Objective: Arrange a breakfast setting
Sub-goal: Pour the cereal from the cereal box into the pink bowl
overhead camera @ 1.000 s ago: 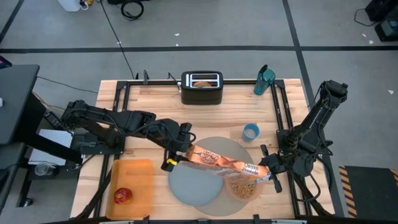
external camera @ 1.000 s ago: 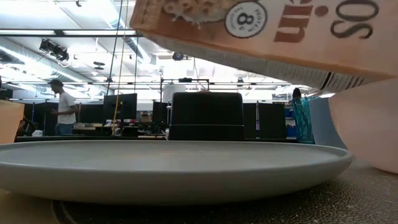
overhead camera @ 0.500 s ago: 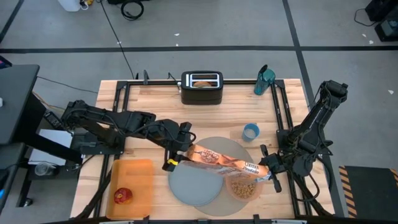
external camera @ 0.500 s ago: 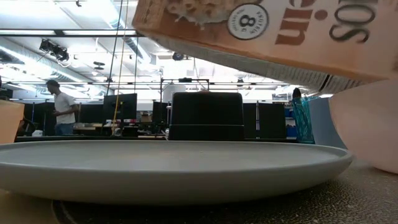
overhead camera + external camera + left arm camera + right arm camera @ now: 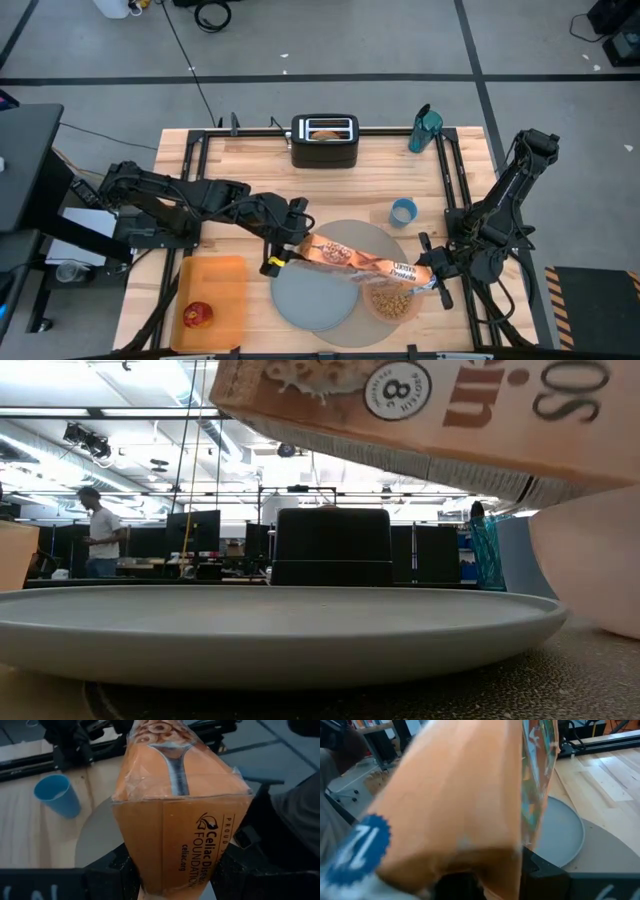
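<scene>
- Both arms share one orange cereal box (image 5: 360, 262), held tipped above the grey mat (image 5: 375, 238) near the desk's (image 5: 250, 160) front edge, with its mouth over the pink bowl (image 5: 393, 303).
- The left gripper (image 5: 279, 253) has its jaws set on either side of the box's closed bottom end, as the left wrist view shows; the right gripper (image 5: 432, 277) has narrow jaws pinched at the open top end, apparently on the flap or inner bag, though what exactly it grips is hard to tell.
- The box is likely light and stiff only along its edges; the panels would buckle under a hard squeeze, and the inner bag is probably slippery. The bottom corners look the soundest hold.
- The pink bowl, resting on the mat just beside the grey-blue plate (image 5: 312, 296), already carries a layer of brown cereal (image 5: 392, 300). The loose pieces are likely to scatter if the tilt is too steep.
- The plate appears bare.
- The blue cup (image 5: 403, 211) stands near the mat's far edge; its contents cannot be seen.
- The orange tray (image 5: 222, 290) at the left holds a red fruit (image 5: 197, 315).
- The black toaster (image 5: 325, 141) at the back has a bagel (image 5: 325, 133) in its slot, and a teal tumbler (image 5: 424, 128) stands at the far right corner.
</scene>
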Controlling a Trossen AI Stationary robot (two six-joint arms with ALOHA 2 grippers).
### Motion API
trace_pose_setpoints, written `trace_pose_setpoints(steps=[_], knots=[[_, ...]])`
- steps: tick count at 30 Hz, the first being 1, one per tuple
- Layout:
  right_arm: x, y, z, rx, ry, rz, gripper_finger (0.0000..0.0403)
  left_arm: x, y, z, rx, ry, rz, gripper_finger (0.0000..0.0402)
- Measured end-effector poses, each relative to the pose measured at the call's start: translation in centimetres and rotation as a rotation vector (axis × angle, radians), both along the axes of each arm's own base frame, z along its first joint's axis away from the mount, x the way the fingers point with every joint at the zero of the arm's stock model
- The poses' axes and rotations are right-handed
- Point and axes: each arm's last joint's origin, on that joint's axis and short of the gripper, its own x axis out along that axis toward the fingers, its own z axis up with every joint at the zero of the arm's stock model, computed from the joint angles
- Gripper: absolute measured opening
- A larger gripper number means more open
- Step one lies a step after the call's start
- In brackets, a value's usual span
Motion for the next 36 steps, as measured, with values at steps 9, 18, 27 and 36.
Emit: trace_pose_setpoints(steps=[9,18,27,36], knots=[[0.0,0.0,0.0,-0.001,0.002,0.002,0.0054,0.4,-0.3,-0.5,0.016,0.017,-0.018,0.0192],[0.0,0.0,0.0,-0.002,0.001,0.005,0.0054,0.8,-0.3,-1.4,0.023,0.061,0.004,0.0192],[0.3,-0.1,0.3,0.008,-0.017,0.011,0.0054,0.5,-0.2,-1.6,0.033,0.099,0.001,0.0192],[0.6,-0.2,0.6,0.011,-0.048,0.007,0.0054,0.5,-0.5,-1.9,-0.007,0.138,-0.006,0.0192]])
